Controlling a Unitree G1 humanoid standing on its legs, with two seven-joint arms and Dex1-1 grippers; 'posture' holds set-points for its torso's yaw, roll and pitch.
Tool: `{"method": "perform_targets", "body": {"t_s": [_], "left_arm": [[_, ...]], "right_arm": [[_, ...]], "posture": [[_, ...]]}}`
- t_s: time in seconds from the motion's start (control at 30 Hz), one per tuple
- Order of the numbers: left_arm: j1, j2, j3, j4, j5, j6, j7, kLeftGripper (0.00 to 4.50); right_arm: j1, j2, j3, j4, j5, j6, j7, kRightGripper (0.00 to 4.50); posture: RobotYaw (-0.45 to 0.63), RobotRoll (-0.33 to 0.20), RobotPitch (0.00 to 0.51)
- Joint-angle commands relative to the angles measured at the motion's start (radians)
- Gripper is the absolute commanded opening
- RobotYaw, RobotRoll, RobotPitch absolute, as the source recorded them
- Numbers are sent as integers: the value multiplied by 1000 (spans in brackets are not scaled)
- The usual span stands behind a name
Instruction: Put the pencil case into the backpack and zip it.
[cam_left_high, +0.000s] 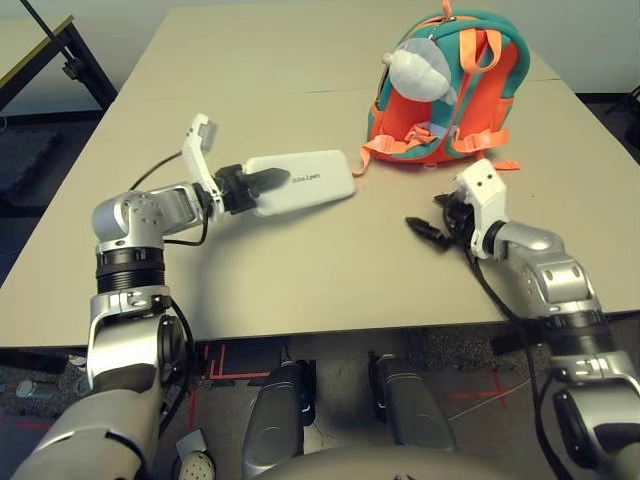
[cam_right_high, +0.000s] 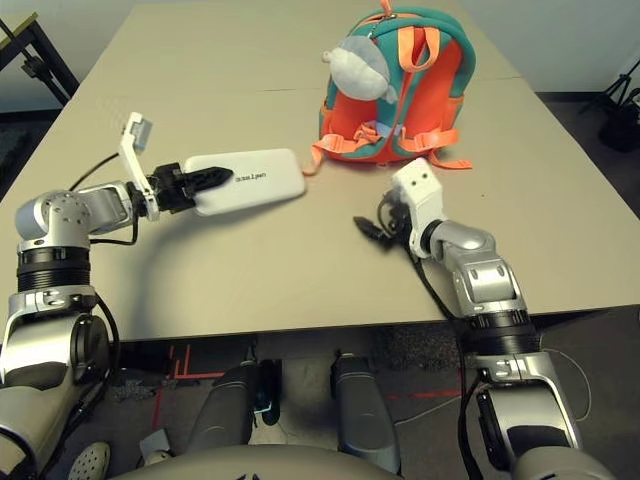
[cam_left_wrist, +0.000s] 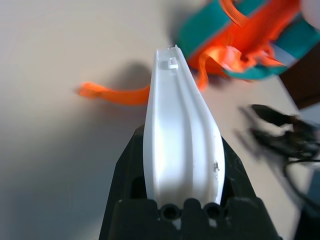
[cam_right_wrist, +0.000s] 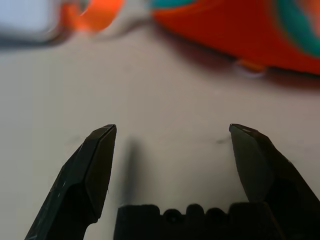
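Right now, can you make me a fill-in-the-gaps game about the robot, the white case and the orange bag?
1. The flat white hard pencil case is gripped by the robot's ____ gripper.
2. The right gripper holds nothing; its two black fingers are ____.
3. The orange-and-teal fabric backpack lies on the ____.
4. The plush charm on the backpack is grey-____.

Missing words: left; open; table; white

One pencil case (cam_left_high: 305, 181), one backpack (cam_left_high: 450, 100), one plush charm (cam_left_high: 420, 68), two claws (cam_left_high: 262, 185) (cam_left_high: 425, 229)
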Motion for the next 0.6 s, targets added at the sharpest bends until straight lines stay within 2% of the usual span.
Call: {"method": "perform_targets", "body": {"t_s": [0.03,0.23,0.6], "left_arm": [[-11,36,28,14,38,-68,32,1191],[-22,22,67,42,69,-186,104,1191],[-48,-9,79,113,86,-304,149,1191]], "right_arm": [[-53,45,-129,18,120,84,-69,4500],[-107,57,-212,8,212,123,-119,4500],[-208,75,-206,70,233,15,-150,4500]], "posture": [[-146,0,162],[-137,0,164],[-147,0,158]]}}
